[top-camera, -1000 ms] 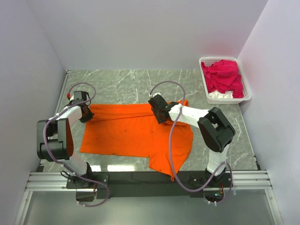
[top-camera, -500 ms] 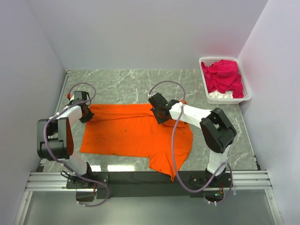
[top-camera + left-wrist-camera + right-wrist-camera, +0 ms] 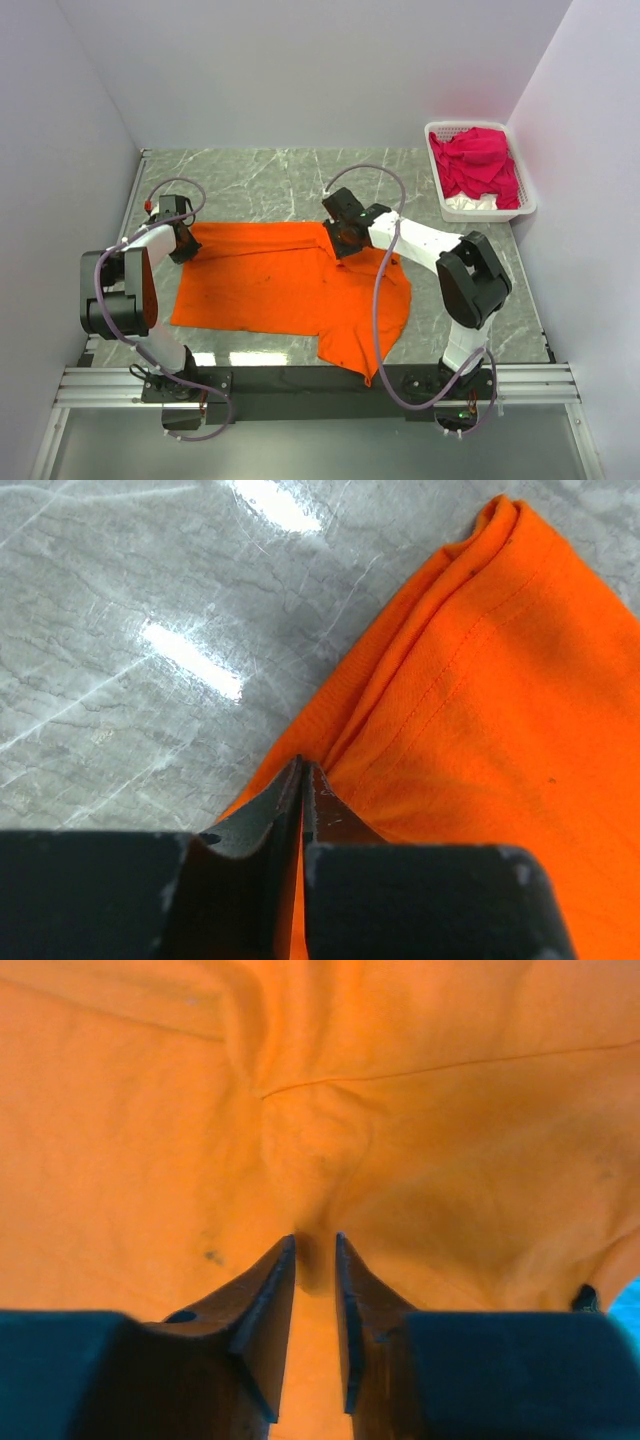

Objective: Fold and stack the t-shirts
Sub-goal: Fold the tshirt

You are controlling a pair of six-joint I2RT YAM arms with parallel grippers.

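Top external view: the orange t-shirt (image 3: 280, 285) lies flat on the table (image 3: 260, 180), its long axis running from 9 to 3 o'clock. At its far-left corner the left gripper (image 3: 183, 243) has its jaws pinched almost together on the folded hem, and the cloth spreads away from it toward 4 o'clock. Along the same far edge, right of centre, the right gripper (image 3: 345, 238) stands narrow, with its jaws empty above the orange cloth and the shirt's body lying toward 7 o'clock. Both arms are at the far edge, so a fold would likely carry it toward 6 o'clock. The magenta-pink t-shirts (image 3: 480, 160) sit in the basket (image 3: 525, 195), well apart at 2 o'clock.
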